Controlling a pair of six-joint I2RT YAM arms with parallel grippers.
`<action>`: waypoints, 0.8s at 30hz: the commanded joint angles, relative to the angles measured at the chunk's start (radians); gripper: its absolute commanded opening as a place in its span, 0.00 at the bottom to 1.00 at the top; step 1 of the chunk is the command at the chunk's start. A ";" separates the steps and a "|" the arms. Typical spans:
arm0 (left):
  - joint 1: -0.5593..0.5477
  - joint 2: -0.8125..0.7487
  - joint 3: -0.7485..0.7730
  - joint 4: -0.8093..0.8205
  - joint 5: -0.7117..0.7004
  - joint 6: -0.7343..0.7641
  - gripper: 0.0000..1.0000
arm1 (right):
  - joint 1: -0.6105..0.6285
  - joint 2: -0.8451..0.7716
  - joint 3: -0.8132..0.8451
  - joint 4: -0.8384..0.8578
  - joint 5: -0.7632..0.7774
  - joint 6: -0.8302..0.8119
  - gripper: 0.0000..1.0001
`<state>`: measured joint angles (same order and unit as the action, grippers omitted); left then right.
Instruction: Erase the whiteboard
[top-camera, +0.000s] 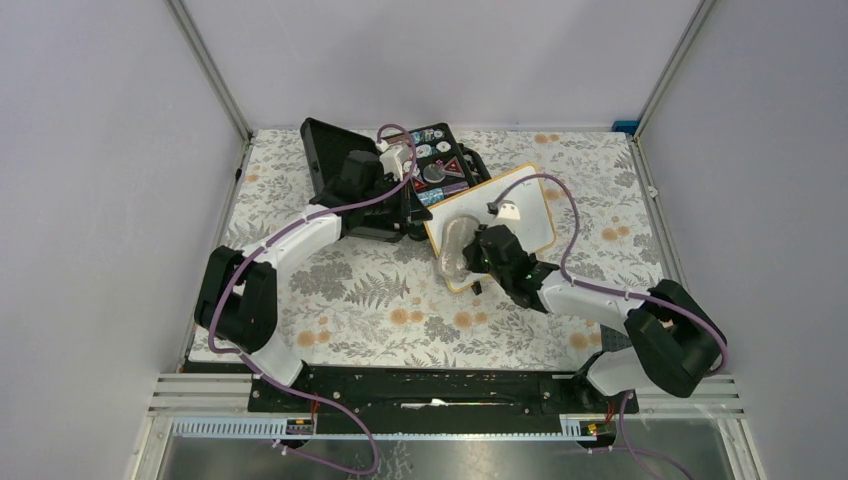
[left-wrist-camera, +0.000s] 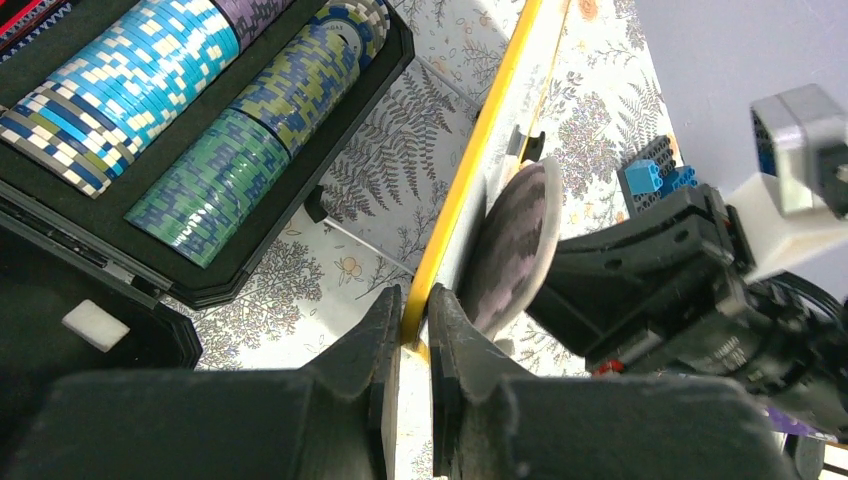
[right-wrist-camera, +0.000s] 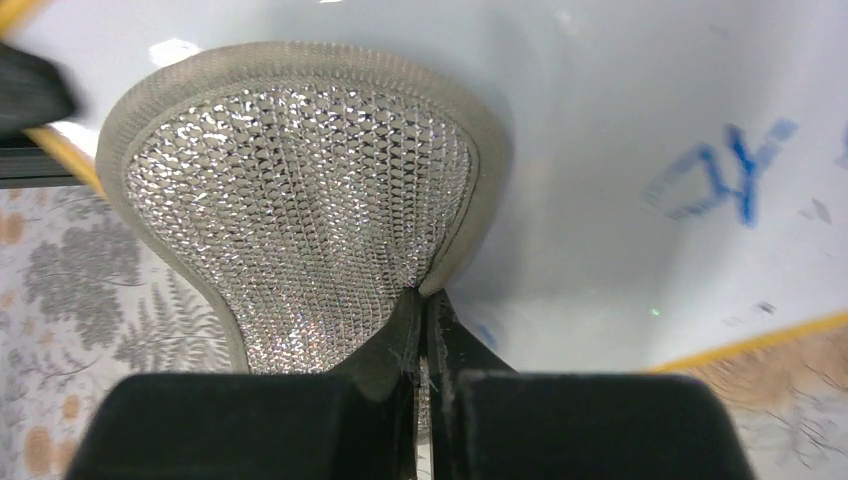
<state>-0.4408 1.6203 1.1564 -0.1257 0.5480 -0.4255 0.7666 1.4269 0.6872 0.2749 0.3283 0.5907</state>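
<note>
The whiteboard (top-camera: 532, 205), white with a yellow-wood frame, lies tilted at the table's middle. My left gripper (top-camera: 416, 218) is shut on its frame at the near-left edge; in the left wrist view the fingers (left-wrist-camera: 413, 310) pinch the yellow rim (left-wrist-camera: 480, 150). My right gripper (top-camera: 480, 254) is shut on a silver mesh scrubbing pad (top-camera: 454, 250) that lies on the board's left part. In the right wrist view the pad (right-wrist-camera: 300, 190) sits ahead of the gripper (right-wrist-camera: 422, 300) on the white surface (right-wrist-camera: 600, 100), and blue scribbles (right-wrist-camera: 735, 175) remain at the right.
An open black case (top-camera: 442, 165) with poker chips (left-wrist-camera: 200, 130) stands just behind the board, its lid (top-camera: 335, 150) raised to the left. A blue object (top-camera: 626, 126) sits at the back right corner. Floral cloth covers the table (top-camera: 380, 300); grey walls enclose it.
</note>
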 joint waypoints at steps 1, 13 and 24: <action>-0.013 -0.007 0.025 -0.018 0.033 -0.007 0.00 | -0.085 -0.009 -0.146 -0.112 0.058 0.025 0.00; -0.013 -0.007 0.019 -0.015 0.033 -0.009 0.00 | 0.012 0.026 0.035 -0.101 -0.011 0.021 0.00; -0.013 -0.008 0.017 -0.019 0.015 -0.001 0.00 | 0.043 0.063 0.092 -0.097 0.040 0.013 0.00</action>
<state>-0.4255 1.6203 1.1568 -0.1249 0.5446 -0.4179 0.8299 1.4864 0.7937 0.0467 0.4183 0.5732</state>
